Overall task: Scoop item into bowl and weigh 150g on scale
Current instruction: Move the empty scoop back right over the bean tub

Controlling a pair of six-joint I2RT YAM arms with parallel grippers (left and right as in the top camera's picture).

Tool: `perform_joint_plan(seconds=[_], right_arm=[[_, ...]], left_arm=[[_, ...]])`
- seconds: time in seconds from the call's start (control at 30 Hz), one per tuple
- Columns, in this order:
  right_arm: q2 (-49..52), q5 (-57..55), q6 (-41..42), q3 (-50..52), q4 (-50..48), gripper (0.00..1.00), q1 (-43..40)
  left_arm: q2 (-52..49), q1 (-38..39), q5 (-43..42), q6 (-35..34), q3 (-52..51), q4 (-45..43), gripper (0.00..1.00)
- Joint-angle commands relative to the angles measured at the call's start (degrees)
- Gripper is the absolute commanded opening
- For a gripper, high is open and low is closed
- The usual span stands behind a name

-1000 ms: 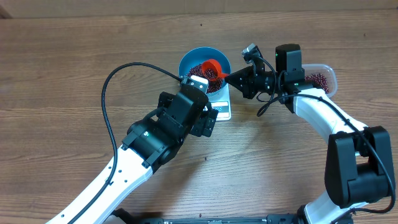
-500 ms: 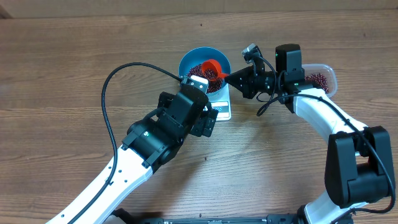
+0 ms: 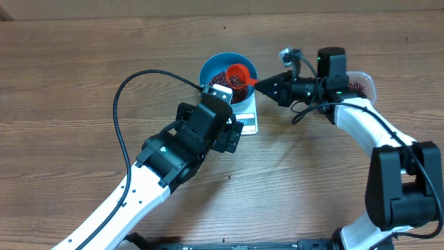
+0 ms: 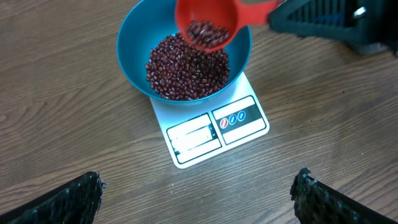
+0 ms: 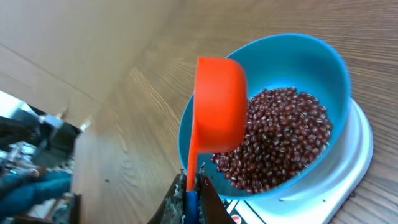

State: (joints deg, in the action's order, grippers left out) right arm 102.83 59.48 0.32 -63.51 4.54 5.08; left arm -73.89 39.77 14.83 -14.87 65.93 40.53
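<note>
Right gripper (image 5: 189,194) holds red scoop (image 5: 217,106) above blue bowl (image 5: 305,62).

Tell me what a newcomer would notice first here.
A tilted red scoop hangs above the blue bowl, its handle clamped in the right claw. The bowl, heaped with dark red-brown beans, sits on a white scale.

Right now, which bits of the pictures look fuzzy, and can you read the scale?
Left wrist view: beans and bowl are sharp, the left pincer tips are dark and fuzzy, and the scale screen is too pale to read. Right wrist view: the red scoop is blurred, the background at far left is blurred.
</note>
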Motion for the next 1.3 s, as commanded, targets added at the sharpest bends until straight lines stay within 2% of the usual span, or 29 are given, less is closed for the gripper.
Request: perform_joint_plan(seconds=[0.0, 0.2, 0.6, 0.97, 1.1, 1.27], right_arm=[[-0.4, 5.9, 4.5, -0.3, -0.4, 0.04, -2.7], [-1.0, 13.5, 6.1, -0.3, 0.1, 0.04, -9.9], [-9.0, 13.2, 6.1, -0.3, 5.1, 0.04, -24.2], [-12.4, 3.9, 1.8, -0.3, 14.2, 0.04, -33.2], [-13.2, -0.9, -4.7, -0.3, 17.2, 0.04, -34.3], [-15.5, -18.7, -16.4, -0.3, 23.6, 0.04, -34.4]], left_arm=[[0.5, 0.0, 0.6, -0.4, -0.2, -0.2, 1.0], [0.5, 0.0, 0.6, -0.4, -0.2, -0.2, 0.99], [0.5, 0.0, 0.6, -0.4, -0.2, -0.2, 1.0], [0.5, 0.0, 0.6, -0.4, -0.2, -0.2, 1.0], [0.5, 0.0, 0.6, -0.4, -0.2, -0.2, 0.99], [0.5, 0.0, 0.6, -0.4, -0.2, -0.2, 1.0]])
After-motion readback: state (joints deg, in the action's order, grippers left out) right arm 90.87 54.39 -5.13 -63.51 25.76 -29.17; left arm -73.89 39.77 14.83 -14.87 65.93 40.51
